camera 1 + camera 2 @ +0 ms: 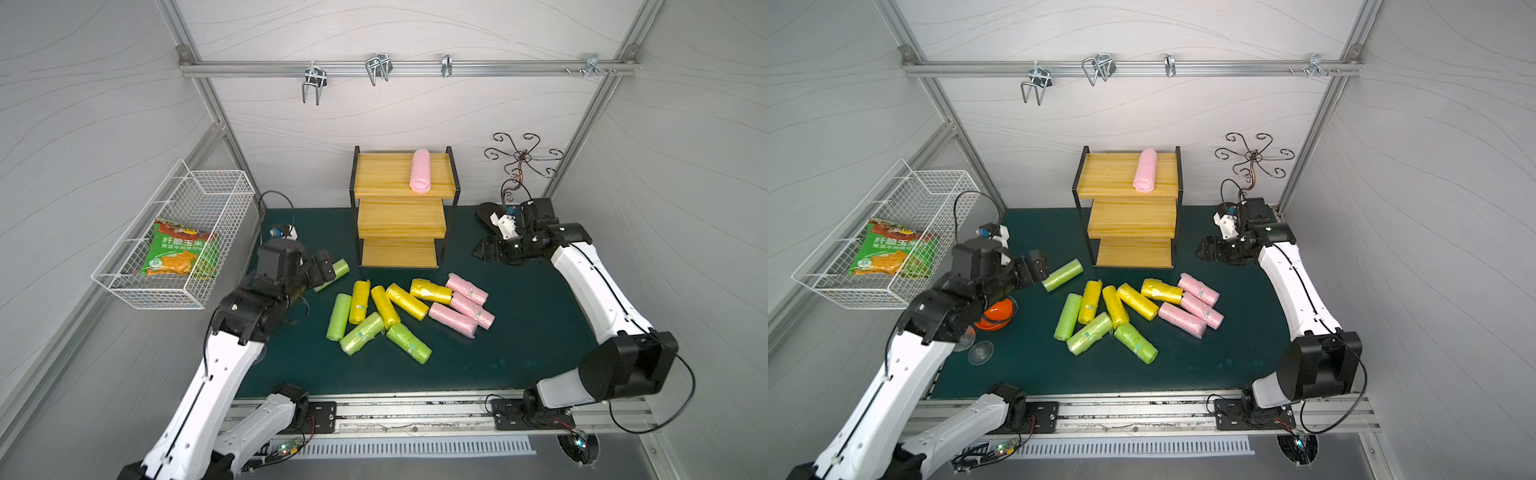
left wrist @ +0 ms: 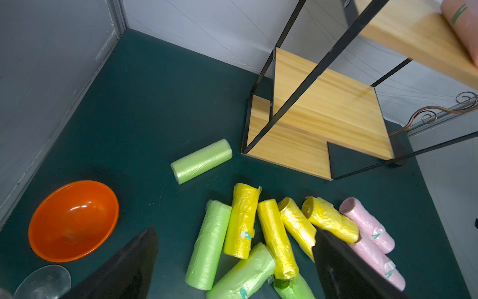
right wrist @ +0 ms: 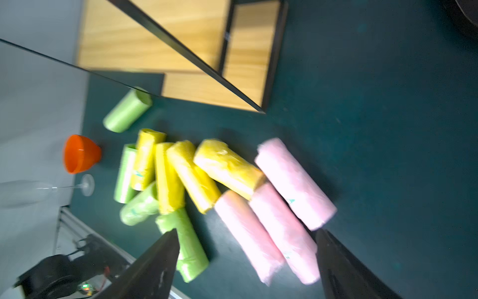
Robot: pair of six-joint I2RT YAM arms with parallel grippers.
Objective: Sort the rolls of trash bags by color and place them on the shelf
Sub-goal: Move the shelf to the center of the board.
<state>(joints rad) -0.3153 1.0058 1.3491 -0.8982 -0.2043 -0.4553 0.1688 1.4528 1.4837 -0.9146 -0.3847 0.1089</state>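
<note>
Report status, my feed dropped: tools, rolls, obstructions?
Left tool open, empty. Right tool open, empty. One pink roll on shelf top tier; eleven rolls loose on mat. Orange bowl, wine glass beside left arm.

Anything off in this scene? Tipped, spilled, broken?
Nothing spilled or broken. Two minor things: the one pink trash-bag roll on the top board of the wooden shelf lies with its end right at the front edge, and one light green roll lies apart from the heap, near the open left gripper.

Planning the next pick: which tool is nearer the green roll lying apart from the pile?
Left. The left tool sits right beside the green roll; the right tool is beyond the shelf's other side.
</note>
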